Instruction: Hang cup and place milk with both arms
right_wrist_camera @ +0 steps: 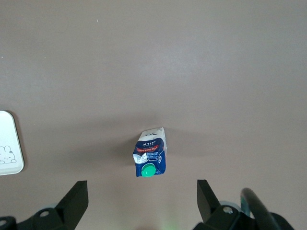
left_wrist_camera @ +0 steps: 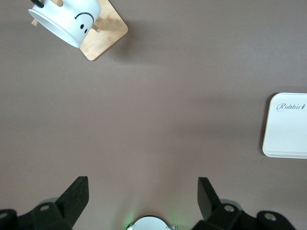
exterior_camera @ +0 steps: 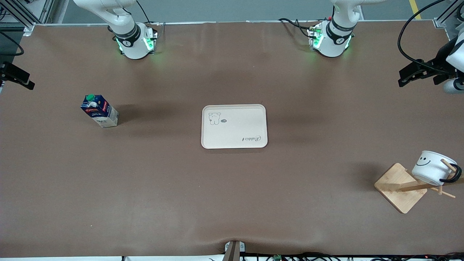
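Front view shows the cup (exterior_camera: 430,168) already hung on the wooden rack (exterior_camera: 400,187) near the tabletop's corner, while the milk carton (exterior_camera: 99,110) stands untouched off the tray (exterior_camera: 234,126); left tool (left_wrist_camera: 143,199) and right tool (right_wrist_camera: 142,200) both gape empty.

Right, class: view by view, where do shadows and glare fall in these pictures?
Front view: soft shadows trail from the milk carton and wooden cup rack toward the table's middle; green base light tints the table. Left wrist view: the rack's shadow falls beside the smiley mug; green glow between the open fingers. Right wrist view: pale sheen above the carton.
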{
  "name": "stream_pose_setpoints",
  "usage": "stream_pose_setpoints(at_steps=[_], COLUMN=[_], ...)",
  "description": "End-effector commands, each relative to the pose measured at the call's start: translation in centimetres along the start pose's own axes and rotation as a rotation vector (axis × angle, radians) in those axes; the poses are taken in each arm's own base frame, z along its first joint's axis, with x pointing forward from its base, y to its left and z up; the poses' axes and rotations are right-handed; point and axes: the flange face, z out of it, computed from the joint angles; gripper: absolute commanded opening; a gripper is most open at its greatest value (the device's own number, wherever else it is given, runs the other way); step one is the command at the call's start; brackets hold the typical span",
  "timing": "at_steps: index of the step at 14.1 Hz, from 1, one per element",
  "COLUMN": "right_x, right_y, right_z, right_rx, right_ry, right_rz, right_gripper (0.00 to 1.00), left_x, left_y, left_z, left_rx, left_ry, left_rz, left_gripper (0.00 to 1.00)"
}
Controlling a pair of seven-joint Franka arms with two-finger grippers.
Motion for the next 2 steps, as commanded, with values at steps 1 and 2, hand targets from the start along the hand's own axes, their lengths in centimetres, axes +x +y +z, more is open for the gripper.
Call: stream_pose_setpoints(at_steps=[1, 2], right_x=[0.18, 0.19], right_y=[0.35, 0.35], right_z=[-0.47, -0.48], right_rx=[-0.001, -0.001], right_ry=[-0.002, 0.0], right_rz=[0.021, 0.021], right_gripper=[1.0, 1.0], left_x=[-0.49, -0.55], left_y=[-0.16, -0.18], left_z=[-0.65, -0.64], left_rx=[0.017, 0.019], left_ry=[0.001, -0.001], left_rz=[0.009, 0.008], left_gripper=[1.0, 1.0])
